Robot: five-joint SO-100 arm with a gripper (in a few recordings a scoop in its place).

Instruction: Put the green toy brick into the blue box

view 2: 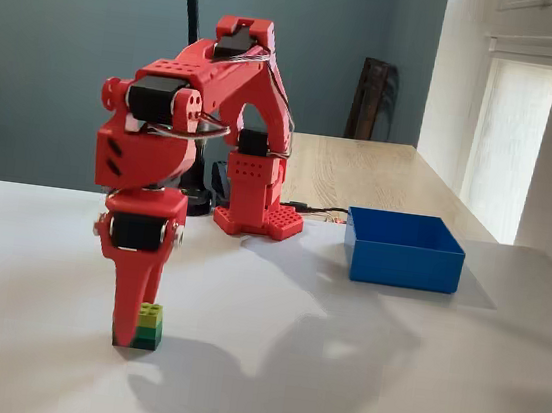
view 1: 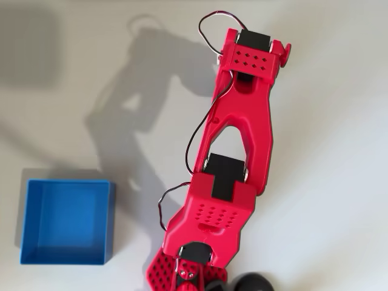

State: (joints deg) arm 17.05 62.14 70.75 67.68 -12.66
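Observation:
In the fixed view the green toy brick (view 2: 148,327) rests on the white table, lime on top and darker green below. My red gripper (view 2: 132,335) points straight down, its tips at table level right against the brick's left side. One red finger (view 2: 131,289) shows and the other is partly hidden behind it, so the jaw gap cannot be read. The blue box (view 2: 402,265) stands well to the right of the brick, with nothing in it. In the overhead view the blue box (view 1: 66,257) sits at the lower left, and the arm's wrist (view 1: 254,57) covers the gripper and the brick.
My red base (view 2: 255,214) stands behind the brick, with a black pole (view 2: 193,0) and its foot beside it. A wooden table (view 2: 381,174) lies beyond. A black round object (view 1: 251,284) sits at the overhead view's bottom edge.

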